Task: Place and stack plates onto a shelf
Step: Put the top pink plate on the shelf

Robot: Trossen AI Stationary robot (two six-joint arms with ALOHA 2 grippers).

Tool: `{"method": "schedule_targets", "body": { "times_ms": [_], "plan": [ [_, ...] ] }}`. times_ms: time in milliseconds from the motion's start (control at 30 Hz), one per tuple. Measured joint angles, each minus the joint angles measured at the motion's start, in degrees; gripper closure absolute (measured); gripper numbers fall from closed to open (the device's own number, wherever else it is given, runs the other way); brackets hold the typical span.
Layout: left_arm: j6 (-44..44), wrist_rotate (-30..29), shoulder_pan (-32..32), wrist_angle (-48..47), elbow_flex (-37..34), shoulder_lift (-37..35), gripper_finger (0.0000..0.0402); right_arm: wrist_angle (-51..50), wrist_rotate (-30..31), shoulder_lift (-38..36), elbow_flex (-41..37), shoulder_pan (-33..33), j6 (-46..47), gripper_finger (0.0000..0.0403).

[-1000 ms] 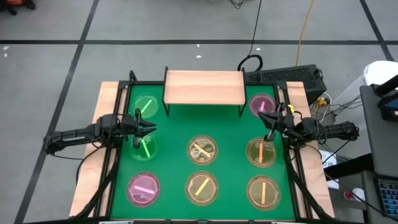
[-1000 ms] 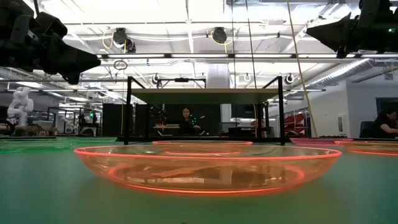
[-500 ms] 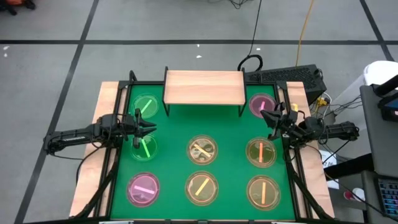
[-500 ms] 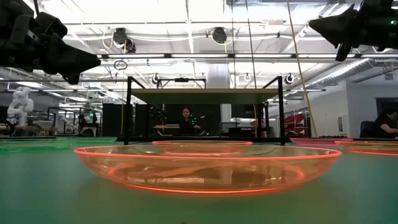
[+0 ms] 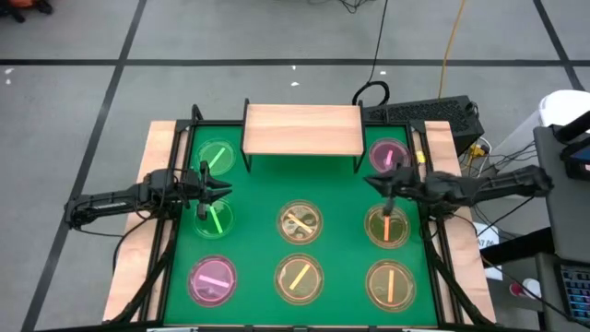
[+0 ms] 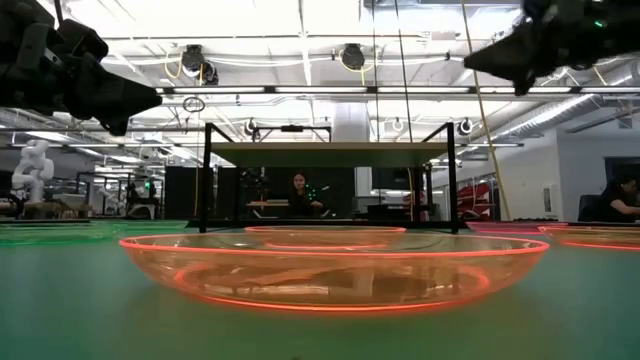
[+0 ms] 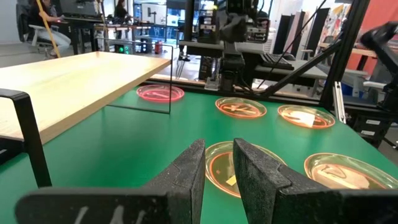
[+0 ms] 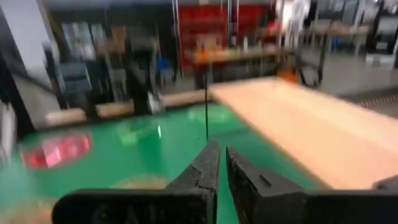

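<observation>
High view, eight plates [image 5: 300, 222], one shelf [image 5: 301, 129]

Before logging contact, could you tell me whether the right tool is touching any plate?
Apart: low view shows the right tool high above the plates.

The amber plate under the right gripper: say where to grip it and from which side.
Take the amber plate by its raised rim, probably the edge nearest the right gripper, coming down from above. It is shallow and lies flat on the green mat, so only the thin rim suits the narrow fingers. Its neighbours lie apart from it.
</observation>
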Motion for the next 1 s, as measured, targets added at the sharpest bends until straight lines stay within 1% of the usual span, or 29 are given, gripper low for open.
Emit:
{"method": "schedule_targets", "body": {
  "times_ms": [100,200,300,367,467,533,633,733,833,900,1000],
  "plan": [
    [0.0,0.0,0.0,0.0,0.0,0.0,0.0311,-2.4,3.0,8.9,5.1,0.7,1.0,0.0387],
    [0.0,0.0,0.0,0.0,0.0,0.0,0.0311,-7.9,7.4,15.3,9.5,0.9,1.2,0.0387],
    [0.0,0.0,0.0,0.0,0.0,0.0,0.0311,-18.4,14.0,18.6,13.0,0.5,5.4,0.0387],
    [0.0,0.0,0.0,0.0,0.0,0.0,0.0311,-26.6,16.0,19.8,14.6,-0.3,9.9,0.0387],
    [0.0,0.0,0.0,0.0,0.0,0.0,0.0311,-34.3,15.2,20.7,15.0,-1.3,13.9,0.0383],
    [0.0,0.0,0.0,0.0,0.0,0.0,0.0311,-36.0,12.3,21.5,14.5,-1.8,14.2,0.0372],
    [0.0,0.0,0.0,0.0,0.0,0.0,0.0311,-36.2,8.5,23.4,13.5,-2.0,14.1,0.0341],
    [0.0,0.0,0.0,0.0,0.0,0.0,0.0311,-37.6,9.1,26.5,12.9,-2.1,16.4,0.03],
    [0.0,0.0,0.0,0.0,0.0,0.0,0.0311,-41.0,11.9,30.4,12.7,-3.6,19.1,0.0266],
    [0.0,0.0,0.0,0.0,0.0,0.0,0.0311,-43.4,13.7,33.4,12.7,-5.2,21.5,0.0254],
    [0.0,0.0,0.0,0.0,0.0,0.0,0.0311,-45.5,14.8,37.4,12.7,-8.4,23.8,0.0249]
  ]
}}
